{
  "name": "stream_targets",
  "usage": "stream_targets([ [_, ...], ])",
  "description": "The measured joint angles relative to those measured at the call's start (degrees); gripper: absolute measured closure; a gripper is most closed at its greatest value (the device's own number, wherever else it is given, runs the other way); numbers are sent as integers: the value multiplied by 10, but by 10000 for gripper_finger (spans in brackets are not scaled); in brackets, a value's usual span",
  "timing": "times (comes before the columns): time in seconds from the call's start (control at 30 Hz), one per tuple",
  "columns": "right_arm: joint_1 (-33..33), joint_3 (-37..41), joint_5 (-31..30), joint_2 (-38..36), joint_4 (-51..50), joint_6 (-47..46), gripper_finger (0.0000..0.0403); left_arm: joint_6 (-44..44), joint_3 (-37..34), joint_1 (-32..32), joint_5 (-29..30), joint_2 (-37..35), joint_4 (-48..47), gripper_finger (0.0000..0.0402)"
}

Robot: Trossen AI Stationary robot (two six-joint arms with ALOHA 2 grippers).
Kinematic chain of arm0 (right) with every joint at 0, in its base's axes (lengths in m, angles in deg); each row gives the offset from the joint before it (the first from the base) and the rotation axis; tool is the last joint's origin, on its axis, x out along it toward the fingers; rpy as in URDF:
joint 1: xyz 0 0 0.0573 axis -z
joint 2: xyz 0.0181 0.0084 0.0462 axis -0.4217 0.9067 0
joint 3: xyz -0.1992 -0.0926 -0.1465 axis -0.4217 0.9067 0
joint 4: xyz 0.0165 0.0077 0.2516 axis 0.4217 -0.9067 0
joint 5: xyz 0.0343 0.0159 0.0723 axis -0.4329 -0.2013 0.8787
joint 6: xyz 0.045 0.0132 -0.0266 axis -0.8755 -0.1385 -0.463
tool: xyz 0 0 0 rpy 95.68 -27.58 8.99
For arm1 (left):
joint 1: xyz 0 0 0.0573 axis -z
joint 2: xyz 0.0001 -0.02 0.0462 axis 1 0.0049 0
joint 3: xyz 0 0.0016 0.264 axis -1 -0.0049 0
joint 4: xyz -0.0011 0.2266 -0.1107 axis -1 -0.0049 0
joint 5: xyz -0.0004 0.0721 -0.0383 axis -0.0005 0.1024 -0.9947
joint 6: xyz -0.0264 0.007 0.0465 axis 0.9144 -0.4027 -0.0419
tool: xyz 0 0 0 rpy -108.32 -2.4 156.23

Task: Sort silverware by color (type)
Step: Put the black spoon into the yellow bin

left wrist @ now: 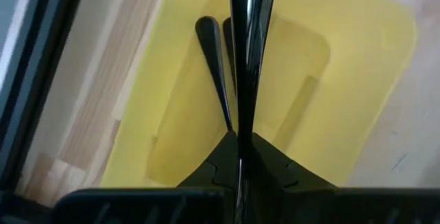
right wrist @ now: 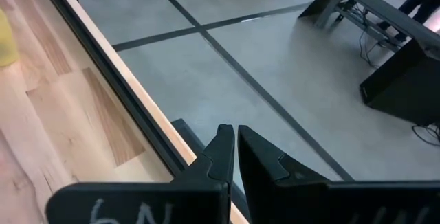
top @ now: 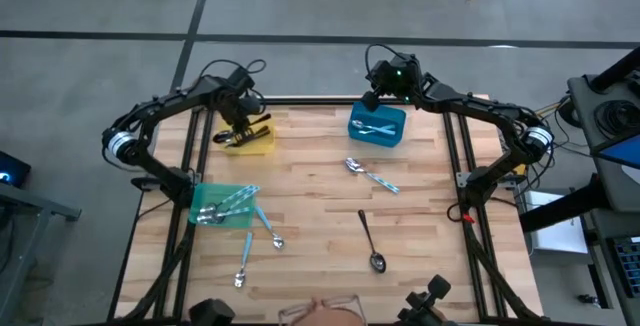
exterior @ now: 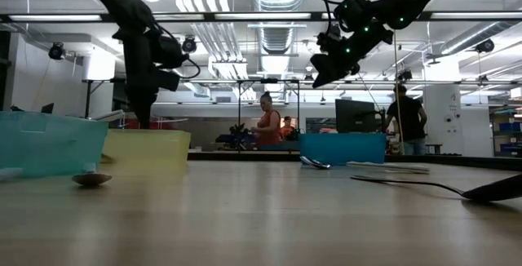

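Note:
My left gripper (top: 240, 124) hangs over the yellow bin (top: 262, 144) at the table's far left and is shut on a black utensil (left wrist: 247, 38). A second black utensil (left wrist: 213, 66) lies on the floor of the yellow bin (left wrist: 357, 66). My right gripper (right wrist: 234, 138) is shut and empty, raised above the far edge of the blue bin (top: 390, 138), which holds silver spoons (top: 374, 127). Blue-handled spoons (top: 222, 206) lie in the green bin (top: 200, 198). Loose on the table are a black spoon (top: 370, 241), a blue-handled spoon (top: 372, 174) and two more (top: 245, 261) (top: 270, 228). My left gripper pinches the black utensil's slim shaft (left wrist: 242, 124) between its two fingers, coming from above and pointing down into the yellow bin. The utensil lies crosswise to the fingers, sticking out on both sides; whether its far end touches the bin, I cannot tell.
The three bins stand near the table's far and left sides: yellow (exterior: 147, 148), green (exterior: 49, 139), blue (exterior: 342, 148). The near right corner of the wooden table (top: 440, 256) is bare boards. A black frame rail (right wrist: 117, 73) edges the table. People stand in the room behind.

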State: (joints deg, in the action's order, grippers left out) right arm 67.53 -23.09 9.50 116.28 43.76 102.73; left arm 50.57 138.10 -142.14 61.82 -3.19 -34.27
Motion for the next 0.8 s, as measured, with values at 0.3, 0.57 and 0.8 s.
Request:
stream_targets([
  [0.3, 0, 0, 0, 0, -18, -3, 390, 4, 3, 0, -1, 73, 4, 397],
  [0.57, 1, 0, 0, 0, -29, -11, 390, 6, 16, 0, 3, 113, 7, 396],
  [0.8, 1, 0, 0, 0, -29, -11, 390, 6, 42, 0, 5, 116, 9, 389],
])
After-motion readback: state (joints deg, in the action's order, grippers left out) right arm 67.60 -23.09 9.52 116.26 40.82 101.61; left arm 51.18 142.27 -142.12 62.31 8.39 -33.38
